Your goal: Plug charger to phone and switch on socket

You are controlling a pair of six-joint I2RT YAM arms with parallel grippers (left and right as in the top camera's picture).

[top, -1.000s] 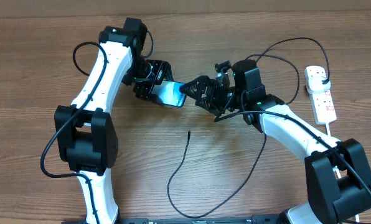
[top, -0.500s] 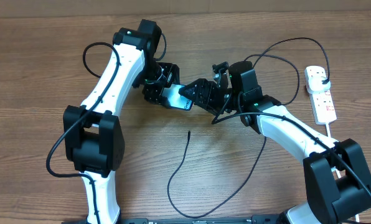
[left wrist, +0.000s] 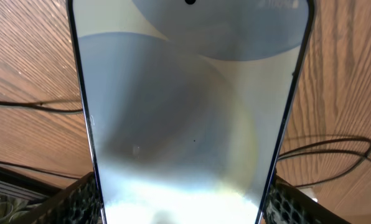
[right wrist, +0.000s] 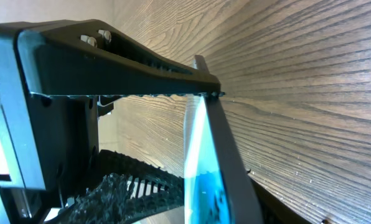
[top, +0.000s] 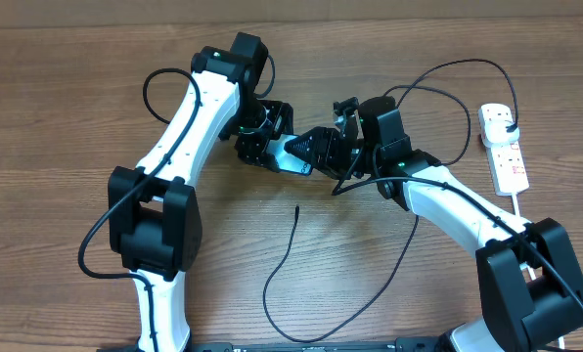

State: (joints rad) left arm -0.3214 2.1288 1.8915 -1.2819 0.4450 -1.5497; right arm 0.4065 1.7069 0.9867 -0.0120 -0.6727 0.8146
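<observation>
Overhead view, arm pose: the left arm rises from its base at the near edge of the worktop [top: 57,117], reaches to the far side, then folds back at the wrist so that the left gripper [top: 272,147] points toward the centre. The right arm runs from its base at the near right corner diagonally inward, and the right gripper [top: 309,152] faces the left one. The two meet head-on at mid-worktop with the phone [top: 293,147] between them.

Left gripper: we find it clamped on the phone. The left wrist view shows a textured pad [left wrist: 79,202] pressed to each long side at the near end.

Right gripper: its fingers stand apart with the phone edge-on between them. The upper finger [right wrist: 123,68] lies across the phone's edge. This gripper is still closing and not yet clamped.

Phone: its long axis runs from the left gripper toward the right gripper. Only a small patch of cyan screen shows from above.

Charger [top: 295,223]: it lies on the worktop, near the phone but apart from it. Its free tip [top: 297,208] points toward the grippers. The cable loops toward the near edge and runs on toward the socket [top: 508,156], which lies at the far right, well apart from both grippers.
</observation>
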